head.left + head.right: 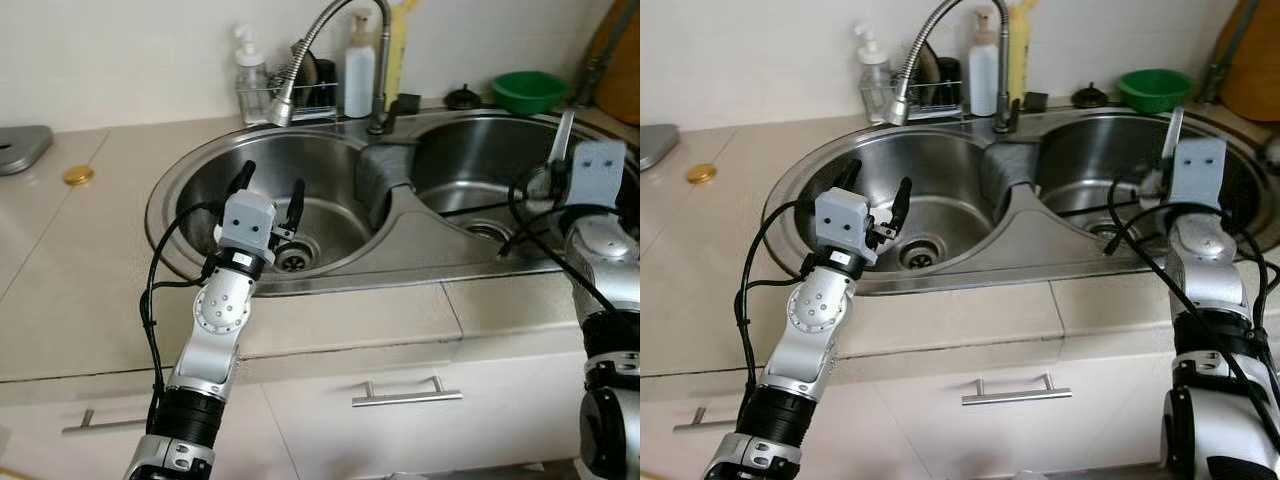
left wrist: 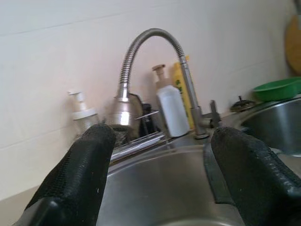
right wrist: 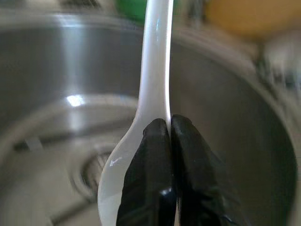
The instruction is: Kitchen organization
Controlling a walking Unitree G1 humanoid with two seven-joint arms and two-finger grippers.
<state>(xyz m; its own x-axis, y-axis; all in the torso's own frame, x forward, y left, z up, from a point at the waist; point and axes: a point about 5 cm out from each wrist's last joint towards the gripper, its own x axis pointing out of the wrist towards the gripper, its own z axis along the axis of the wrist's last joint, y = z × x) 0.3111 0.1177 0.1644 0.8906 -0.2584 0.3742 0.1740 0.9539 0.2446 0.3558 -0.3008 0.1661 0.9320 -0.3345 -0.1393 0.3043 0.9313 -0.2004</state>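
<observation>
A steel double sink is set in the beige counter, with a left basin [image 1: 215, 185] and a right basin [image 1: 465, 160]. My left gripper [image 1: 272, 182] hovers over the left basin near its drain [image 1: 293, 260], open, with nothing between its black fingers [image 2: 89, 160]. My right gripper [image 3: 169, 127] is above the right basin, shut on a white spoon [image 3: 156, 61]. The spoon's handle [image 1: 563, 135] sticks up past the wrist camera box. Its bowl end lies by the fingers, over the right drain [image 1: 487, 229].
A flexible steel faucet [image 1: 322, 28] arches over the back of the left basin. Behind it stand a wire rack [image 1: 290, 100], a soap pump [image 1: 250, 68], a white bottle [image 1: 359, 68] and a yellow bottle [image 1: 396, 40]. A green bowl [image 1: 528, 90] sits at the back right. A gold lid [image 1: 78, 175] lies on the left counter.
</observation>
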